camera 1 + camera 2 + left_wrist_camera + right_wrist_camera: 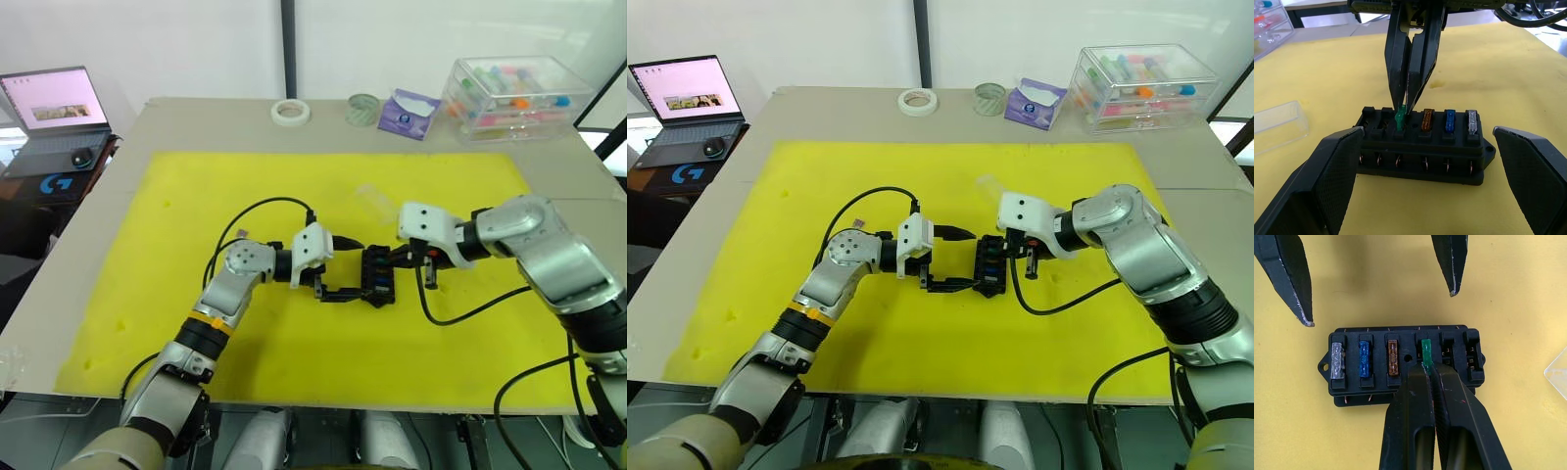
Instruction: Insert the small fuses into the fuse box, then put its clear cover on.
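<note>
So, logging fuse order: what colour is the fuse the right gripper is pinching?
Green fuse; the right wrist view shows it best.

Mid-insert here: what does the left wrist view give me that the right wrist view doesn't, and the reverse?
Left wrist view: the black fuse box's side wall with its row of metal terminals, and most of the clear plastic cover lying on the yellow foam mat beside the box.

Right wrist view: the slots from above, two still empty next to the green one, and the left gripper open behind the box.

Both: the right gripper shut on the green blade fuse, with the orange, blue and grey fuses seated.
</note>
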Controlling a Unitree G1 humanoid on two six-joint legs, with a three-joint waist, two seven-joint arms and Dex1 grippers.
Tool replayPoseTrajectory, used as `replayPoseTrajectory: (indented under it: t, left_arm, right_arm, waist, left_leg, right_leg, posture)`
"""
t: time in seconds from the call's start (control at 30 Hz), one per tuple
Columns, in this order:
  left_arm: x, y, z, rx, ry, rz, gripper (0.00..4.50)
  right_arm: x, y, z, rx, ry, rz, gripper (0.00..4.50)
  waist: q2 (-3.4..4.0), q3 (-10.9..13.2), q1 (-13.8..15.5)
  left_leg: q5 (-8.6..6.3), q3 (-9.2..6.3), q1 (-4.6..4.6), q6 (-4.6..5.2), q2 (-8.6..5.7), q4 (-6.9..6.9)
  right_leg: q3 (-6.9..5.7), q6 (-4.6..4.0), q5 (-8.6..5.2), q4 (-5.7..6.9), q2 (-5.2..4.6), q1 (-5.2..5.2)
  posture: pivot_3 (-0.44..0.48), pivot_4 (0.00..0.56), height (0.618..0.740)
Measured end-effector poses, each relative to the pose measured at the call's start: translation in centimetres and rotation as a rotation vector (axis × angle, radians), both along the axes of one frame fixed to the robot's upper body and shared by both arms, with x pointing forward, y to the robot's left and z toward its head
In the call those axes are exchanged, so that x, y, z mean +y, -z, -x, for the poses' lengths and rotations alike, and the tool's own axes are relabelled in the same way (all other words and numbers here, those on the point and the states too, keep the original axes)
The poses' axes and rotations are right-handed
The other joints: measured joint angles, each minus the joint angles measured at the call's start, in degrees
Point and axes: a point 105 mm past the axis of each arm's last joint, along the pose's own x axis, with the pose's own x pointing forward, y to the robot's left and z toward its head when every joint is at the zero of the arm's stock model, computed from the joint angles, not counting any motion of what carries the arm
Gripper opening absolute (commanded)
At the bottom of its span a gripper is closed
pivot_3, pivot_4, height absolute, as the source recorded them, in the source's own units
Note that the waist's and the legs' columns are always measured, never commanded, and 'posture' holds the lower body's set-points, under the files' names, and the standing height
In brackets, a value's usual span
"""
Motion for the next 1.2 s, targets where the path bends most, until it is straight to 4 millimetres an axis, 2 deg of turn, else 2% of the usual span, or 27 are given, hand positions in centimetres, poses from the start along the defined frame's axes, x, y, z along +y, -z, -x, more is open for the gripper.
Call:
replayPoseTrajectory:
  t: [1.2]
  left_arm:
    - [-0.1, -0.26, -0.3, -0.017, -0.003, 0.002, 4.45]
  right_arm:
    - [0.41, -0.08, -0.19, 0.006, -0.033, 0.002, 0.0]
  waist:
    - [-0.01, -0.01, -0.06]
  left_leg:
    - [0.0, 0.0, 0.01, 0.0, 0.01, 0.01]
  right_leg:
    - [0.0, 0.0, 0.0, 0.02, 0.02, 0.0]
  posture:
    - [0.0, 0.15, 0.74]
